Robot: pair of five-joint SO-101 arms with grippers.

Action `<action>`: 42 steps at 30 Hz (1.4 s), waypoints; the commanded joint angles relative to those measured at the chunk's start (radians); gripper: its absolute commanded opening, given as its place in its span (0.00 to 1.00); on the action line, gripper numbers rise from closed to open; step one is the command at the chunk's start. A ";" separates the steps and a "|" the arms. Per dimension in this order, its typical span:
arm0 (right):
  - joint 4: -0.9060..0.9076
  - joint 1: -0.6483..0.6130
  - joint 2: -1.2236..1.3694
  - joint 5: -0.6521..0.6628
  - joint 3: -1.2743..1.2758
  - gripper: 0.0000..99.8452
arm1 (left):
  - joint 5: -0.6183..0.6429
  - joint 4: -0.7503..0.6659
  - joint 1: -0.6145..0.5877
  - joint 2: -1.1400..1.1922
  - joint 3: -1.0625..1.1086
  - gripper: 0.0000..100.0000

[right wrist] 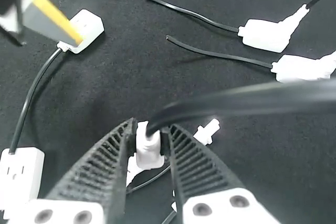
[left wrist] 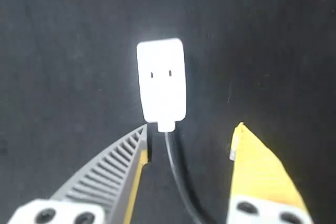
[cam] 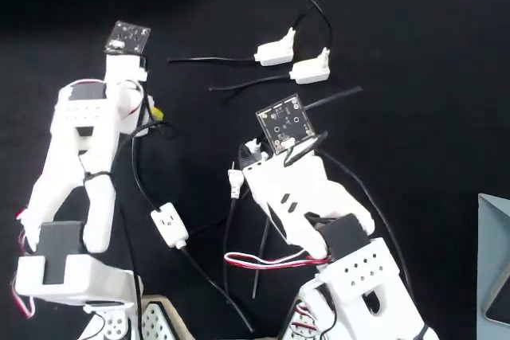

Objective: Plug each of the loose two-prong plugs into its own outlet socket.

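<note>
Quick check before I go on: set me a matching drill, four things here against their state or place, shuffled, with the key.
1. left gripper
2. right gripper
3. loose plug
4. near socket

A. shut on a white plug
B. unheld on the table, close beside the right gripper
C. open, over a second socket
D. on the table, away from both grippers, cord attached

Pairs: 1-C, 2-A, 3-B, 4-D

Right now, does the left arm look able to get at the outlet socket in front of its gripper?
Probably yes. The left gripper is open and the outlet socket lies just beyond it on the black table, nothing between them. Only its cable runs back between the fingers.
</note>
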 commanded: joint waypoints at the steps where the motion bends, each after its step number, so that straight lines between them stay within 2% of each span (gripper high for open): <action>1: -0.021 -0.012 -0.008 0.011 -0.005 0.01 | 0.017 -0.037 0.025 0.078 -0.062 0.26; 6: -0.021 -0.012 -0.008 0.011 -0.004 0.01 | 0.049 -0.028 0.016 0.296 -0.219 0.26; 13: -0.021 -0.012 -0.007 0.011 -0.004 0.01 | 0.051 0.084 -0.024 0.496 -0.437 0.21; 19: -0.021 -0.012 -0.005 0.011 -0.004 0.01 | 0.052 0.192 -0.087 0.560 -0.615 0.21; 27: -0.023 -0.012 -0.004 0.011 -0.004 0.01 | 0.052 0.318 -0.061 0.543 -0.786 0.21; 33: -0.023 -0.012 -0.004 0.011 -0.004 0.01 | 0.054 0.288 -0.061 0.554 -0.802 0.21; 42: -0.023 -0.012 -0.004 0.011 -0.004 0.01 | 0.054 0.215 -0.085 0.704 -0.814 0.21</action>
